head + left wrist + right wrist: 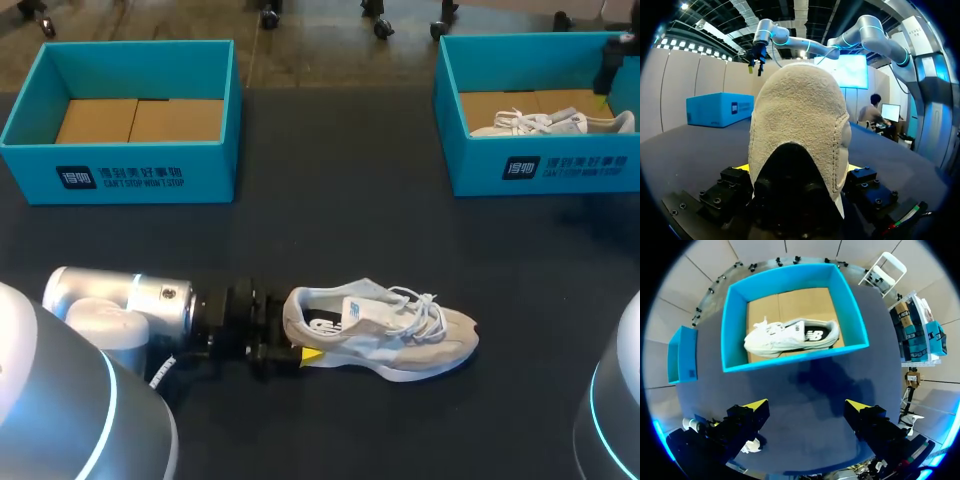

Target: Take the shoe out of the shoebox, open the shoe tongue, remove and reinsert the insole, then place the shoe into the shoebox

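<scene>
A pale grey and white shoe (400,335) lies on its sole on the dark table, toe to the right, its tongue raised among loose laces. My left gripper (298,332) holds it at the heel. In the left wrist view the suede heel (800,115) fills the gap, with a finger pressed on either side, so the gripper (799,169) is shut on it. My right gripper (612,62) hangs high above the right blue shoebox (545,170). In its own view this gripper (807,412) is open wide and holds nothing.
A second white shoe (790,335) lies inside the right shoebox (795,360). The left blue shoebox (125,165) at the back left shows only its cardboard floor. Dark table lies between the boxes and the shoe.
</scene>
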You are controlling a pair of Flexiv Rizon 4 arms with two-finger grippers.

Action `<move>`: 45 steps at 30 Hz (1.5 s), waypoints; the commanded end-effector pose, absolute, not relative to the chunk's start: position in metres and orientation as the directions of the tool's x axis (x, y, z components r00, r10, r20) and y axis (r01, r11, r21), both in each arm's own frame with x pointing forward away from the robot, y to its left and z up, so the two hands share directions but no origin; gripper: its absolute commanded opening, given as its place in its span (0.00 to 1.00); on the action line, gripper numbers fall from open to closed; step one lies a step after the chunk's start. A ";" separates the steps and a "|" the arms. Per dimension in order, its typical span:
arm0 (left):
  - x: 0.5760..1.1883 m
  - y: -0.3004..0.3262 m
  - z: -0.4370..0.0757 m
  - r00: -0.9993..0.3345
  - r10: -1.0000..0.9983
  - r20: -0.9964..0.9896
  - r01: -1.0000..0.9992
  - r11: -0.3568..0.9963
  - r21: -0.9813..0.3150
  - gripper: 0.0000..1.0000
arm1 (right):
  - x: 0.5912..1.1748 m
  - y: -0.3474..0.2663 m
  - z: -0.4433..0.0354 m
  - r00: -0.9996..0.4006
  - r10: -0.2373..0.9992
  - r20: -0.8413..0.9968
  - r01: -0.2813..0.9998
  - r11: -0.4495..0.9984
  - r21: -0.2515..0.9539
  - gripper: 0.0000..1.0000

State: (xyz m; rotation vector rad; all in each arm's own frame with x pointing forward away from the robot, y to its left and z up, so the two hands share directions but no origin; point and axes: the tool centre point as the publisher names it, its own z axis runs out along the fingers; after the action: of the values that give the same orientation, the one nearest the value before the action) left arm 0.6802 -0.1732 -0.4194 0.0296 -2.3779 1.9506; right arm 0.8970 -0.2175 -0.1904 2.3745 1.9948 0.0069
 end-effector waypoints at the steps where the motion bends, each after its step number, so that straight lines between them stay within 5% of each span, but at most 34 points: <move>1: 0.681 -0.172 -0.420 -0.998 0.026 0.063 -0.056 0.197 -0.979 0.00 | 0.872 -0.186 -0.181 0.184 0.982 -0.040 0.981 -0.181 0.067 1.00; 11: 0.681 -0.172 -0.420 -0.998 0.026 0.063 -0.056 0.197 -0.979 0.00 | 0.809 -0.102 -0.163 0.262 0.965 -0.011 0.963 -0.260 0.076 1.00; 24: 0.681 -0.172 -0.420 -0.998 0.026 0.063 -0.056 0.197 -0.979 0.00 | 0.809 -0.102 -0.163 0.262 0.965 -0.011 0.963 -0.260 0.076 1.00; 37: 0.681 -0.172 -0.420 -0.998 0.026 0.063 -0.056 0.197 -0.979 0.00 | 0.737 0.047 -0.187 0.220 0.972 -0.077 0.974 -0.215 0.074 1.00; 45: 0.681 -0.172 -0.420 -0.998 0.026 0.063 -0.056 0.197 -0.979 0.00 | 0.714 0.067 -0.191 0.211 0.977 -0.010 0.976 -0.210 0.052 1.00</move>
State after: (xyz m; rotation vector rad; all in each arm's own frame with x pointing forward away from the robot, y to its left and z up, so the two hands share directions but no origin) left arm 0.6804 -0.1731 -0.4194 0.0293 -2.3778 1.9507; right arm 0.7147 0.0721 -0.1894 2.4038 1.9390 0.0239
